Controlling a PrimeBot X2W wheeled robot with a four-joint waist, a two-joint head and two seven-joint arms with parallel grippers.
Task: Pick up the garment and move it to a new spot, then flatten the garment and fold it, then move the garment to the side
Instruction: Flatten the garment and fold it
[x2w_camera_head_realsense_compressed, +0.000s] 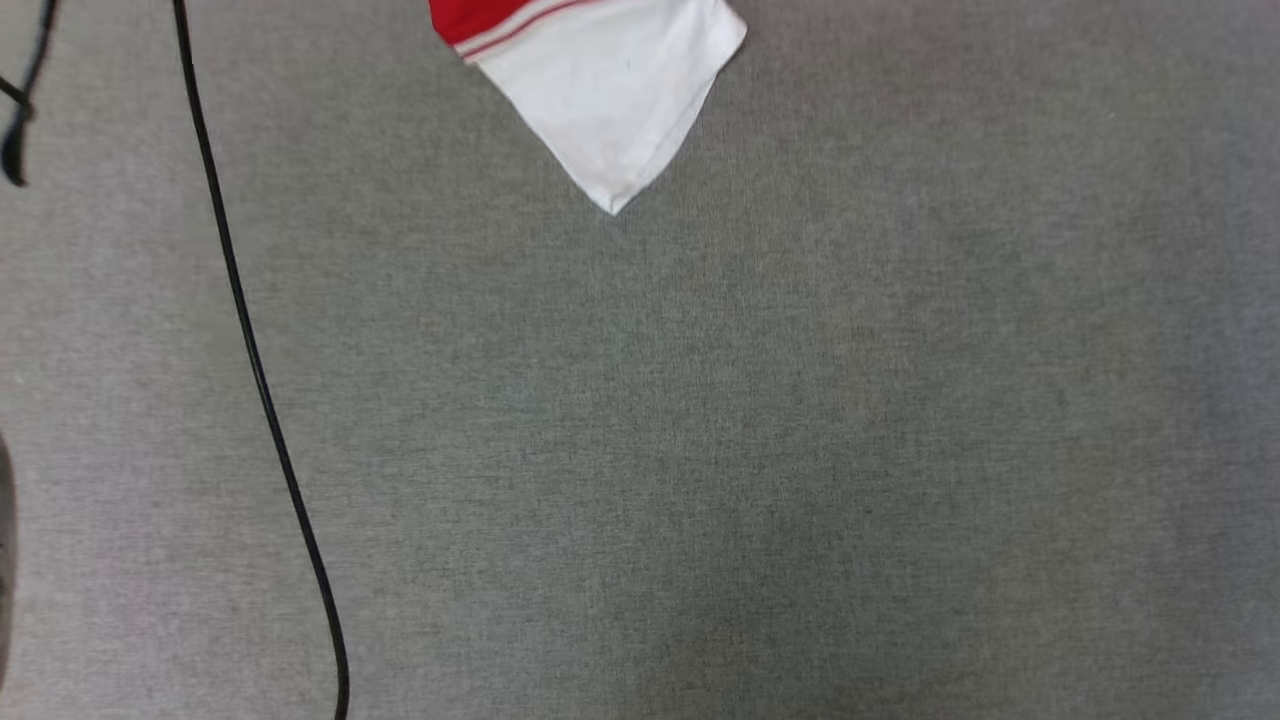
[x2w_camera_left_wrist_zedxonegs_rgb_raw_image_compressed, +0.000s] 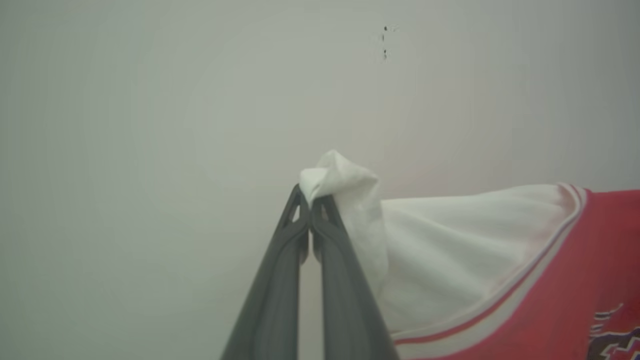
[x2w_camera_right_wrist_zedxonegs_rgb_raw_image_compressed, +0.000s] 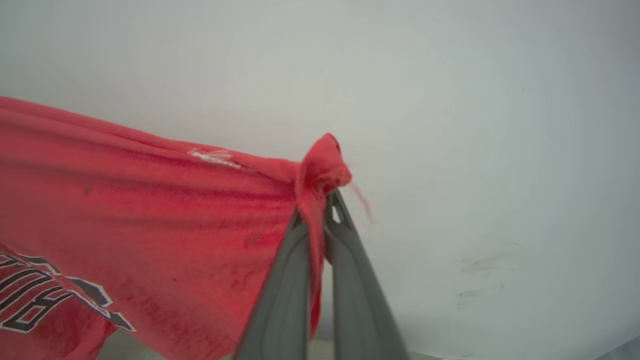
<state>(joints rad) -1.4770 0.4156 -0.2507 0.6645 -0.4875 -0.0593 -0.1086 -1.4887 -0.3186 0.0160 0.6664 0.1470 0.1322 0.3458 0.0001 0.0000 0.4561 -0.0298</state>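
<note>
garment (x2w_camera_head_realsense_compressed: 600, 90) sleeve tip points toward head view's bottom

No word or number can be read whole. The red garment (x2w_camera_right_wrist_zedxonegs_rgb_raw_image_compressed: 125, 210) carries black, white-outlined lettering (x2w_camera_right_wrist_zedxonegs_rgb_raw_image_compressed: 35, 300), cut off at the right wrist view's lower left edge and skewed by folds. A small white mark (x2w_camera_right_wrist_zedxonegs_rgb_raw_image_compressed: 215, 156) on it is too blurred to read.

The garment (x2w_camera_head_realsense_compressed: 610, 100) is gripped between the left tool (x2w_camera_left_wrist_zedxonegs_rgb_raw_image_compressed: 311, 212) and the right tool (x2w_camera_right_wrist_zedxonegs_rgb_raw_image_compressed: 324, 210); a cable (x2w_camera_head_realsense_compressed: 255, 370) is laid on the table top to its left.
</note>
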